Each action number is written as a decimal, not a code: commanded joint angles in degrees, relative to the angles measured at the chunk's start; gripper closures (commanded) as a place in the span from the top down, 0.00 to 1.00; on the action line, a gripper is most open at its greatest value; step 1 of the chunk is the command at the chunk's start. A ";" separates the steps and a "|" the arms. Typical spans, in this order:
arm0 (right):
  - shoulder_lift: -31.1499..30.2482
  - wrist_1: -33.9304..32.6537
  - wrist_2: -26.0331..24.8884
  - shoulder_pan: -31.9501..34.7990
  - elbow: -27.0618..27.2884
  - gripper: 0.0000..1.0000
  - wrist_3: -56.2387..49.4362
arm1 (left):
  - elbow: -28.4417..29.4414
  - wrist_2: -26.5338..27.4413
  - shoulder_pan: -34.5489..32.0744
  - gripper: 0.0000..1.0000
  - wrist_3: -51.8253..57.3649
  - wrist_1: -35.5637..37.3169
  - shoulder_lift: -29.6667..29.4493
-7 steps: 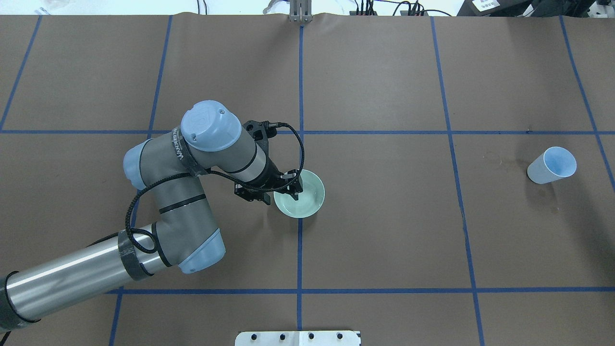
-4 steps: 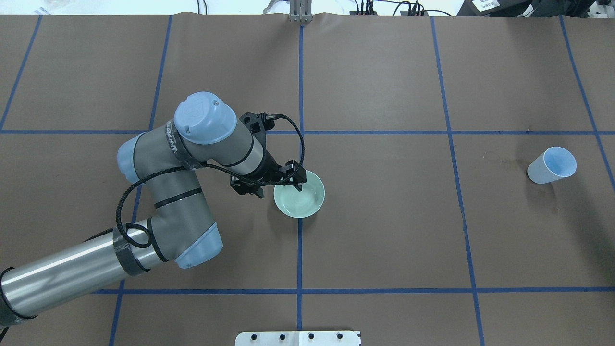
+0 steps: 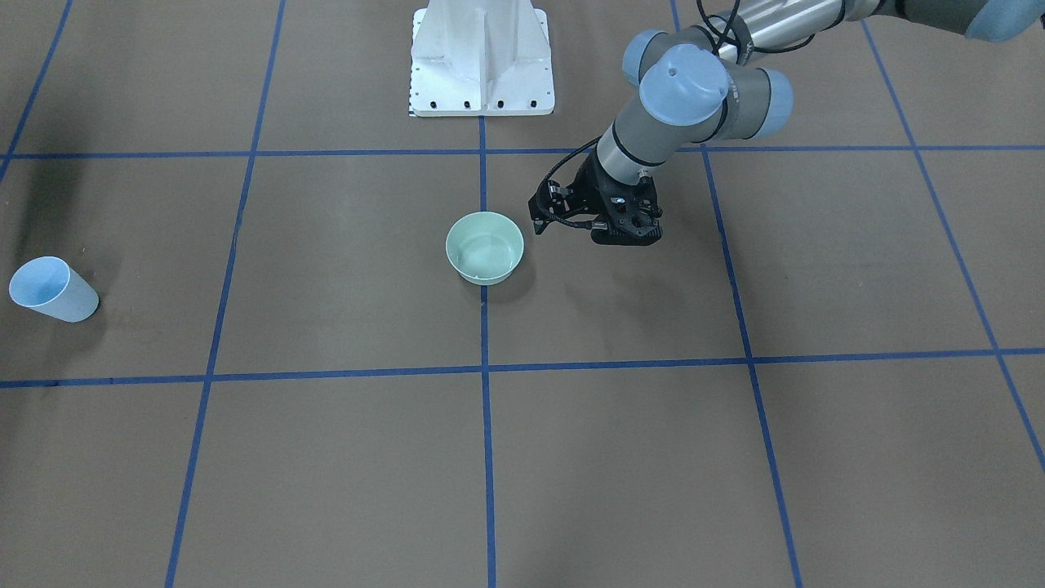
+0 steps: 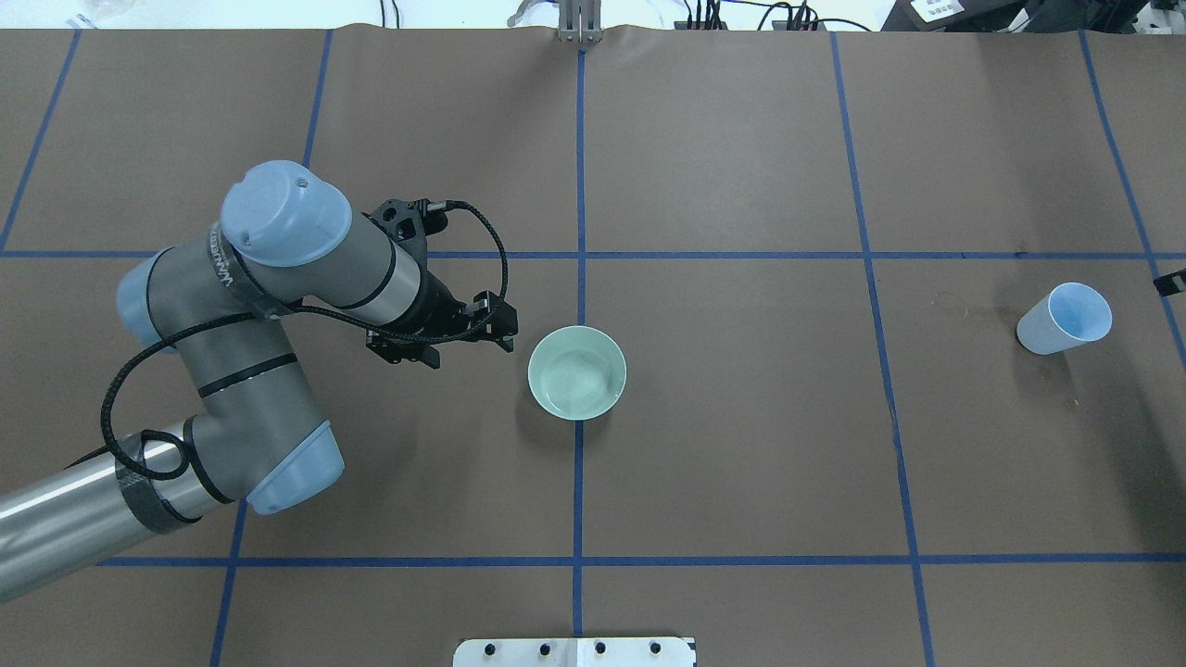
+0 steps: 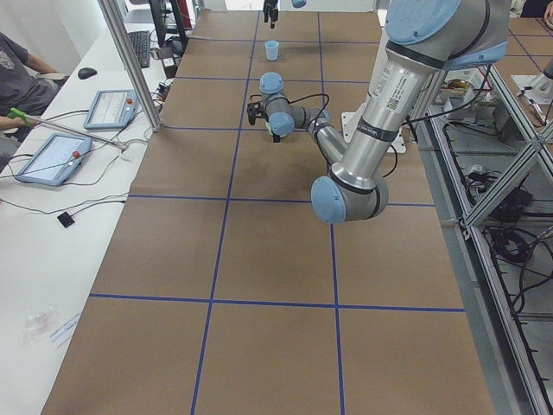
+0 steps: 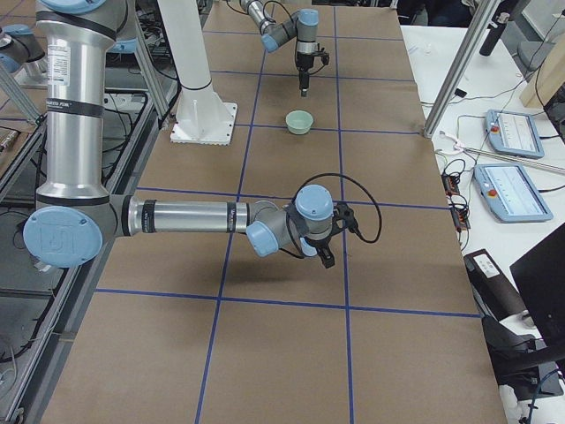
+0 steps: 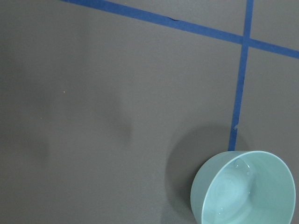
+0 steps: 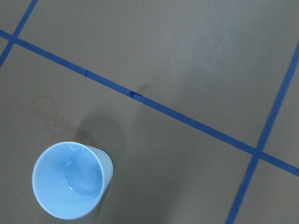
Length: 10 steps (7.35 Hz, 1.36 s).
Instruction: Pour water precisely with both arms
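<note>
A pale green bowl stands at the table's middle, also in the front view and the left wrist view. Faint whitish glints of water show inside it. My left gripper is open and empty, just left of the bowl and apart from it. A light blue cup stands upright at the far right, with glints of water at its bottom. Only a black sliver of my right gripper shows at the edge by the cup. It is open.
A dark damp stain lies on the brown paper left of the cup. The white pedestal base stands at the robot's side of the table. Blue tape lines cross the paper. Tablets and a seated person are beside the table.
My left gripper has let go of the bowl's rim and drawn back to the left. The bowl has stayed in place. A sliver of the right gripper has come in at the right edge.
</note>
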 commanded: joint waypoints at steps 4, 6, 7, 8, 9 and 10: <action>-6.88 36.90 -6.36 -7.00 -3.83 1.00 20.84 | 1.04 0.27 0.34 1.00 -0.05 0.00 0.26; -8.90 40.45 -11.21 -10.08 -4.45 1.00 20.84 | 1.48 0.36 0.60 1.00 -0.05 -0.08 0.17; -8.90 41.41 -14.88 -13.05 -4.54 1.00 21.10 | 1.48 0.36 0.60 1.00 -0.05 -0.08 0.17; -9.08 45.42 -18.92 -15.69 -6.28 1.00 21.63 | 1.57 0.36 0.60 1.00 -0.05 -0.08 0.17; -9.08 49.21 -21.40 -16.93 -9.34 0.99 21.63 | 1.57 0.36 0.60 1.00 -0.05 -0.08 0.17; -8.99 49.68 -23.86 -18.34 -9.72 0.99 21.72 | 1.57 0.45 0.60 1.00 -0.05 0.00 0.17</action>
